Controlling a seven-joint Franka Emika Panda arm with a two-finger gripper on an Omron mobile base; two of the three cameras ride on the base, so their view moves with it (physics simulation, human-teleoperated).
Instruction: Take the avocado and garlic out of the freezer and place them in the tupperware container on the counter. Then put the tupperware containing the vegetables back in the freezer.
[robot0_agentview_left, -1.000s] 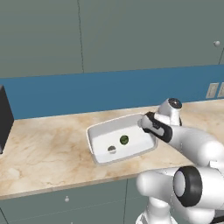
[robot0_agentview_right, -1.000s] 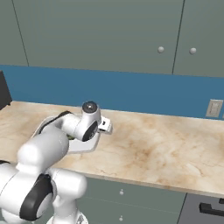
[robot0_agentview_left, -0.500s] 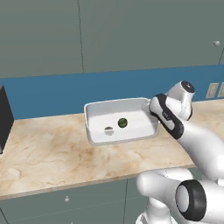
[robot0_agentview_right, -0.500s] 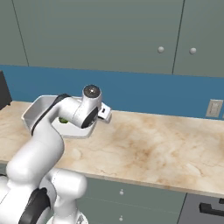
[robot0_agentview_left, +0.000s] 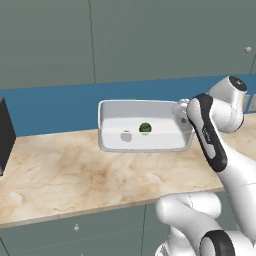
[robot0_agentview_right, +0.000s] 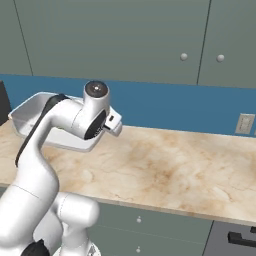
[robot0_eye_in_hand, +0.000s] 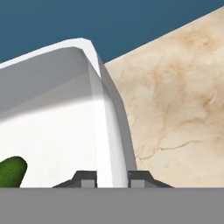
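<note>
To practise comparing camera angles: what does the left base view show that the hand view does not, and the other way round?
Only the left base view shows the garlic lying beside the avocado inside the tupperware container, the whole tub tilted and lifted off the counter, and a dark appliance at the left edge. Only the hand view shows the pincer close up, its fingertips clamped on either side of the tub's wall. Both show the white tub, the green avocado, the beige counter and the blue wall behind.
</note>
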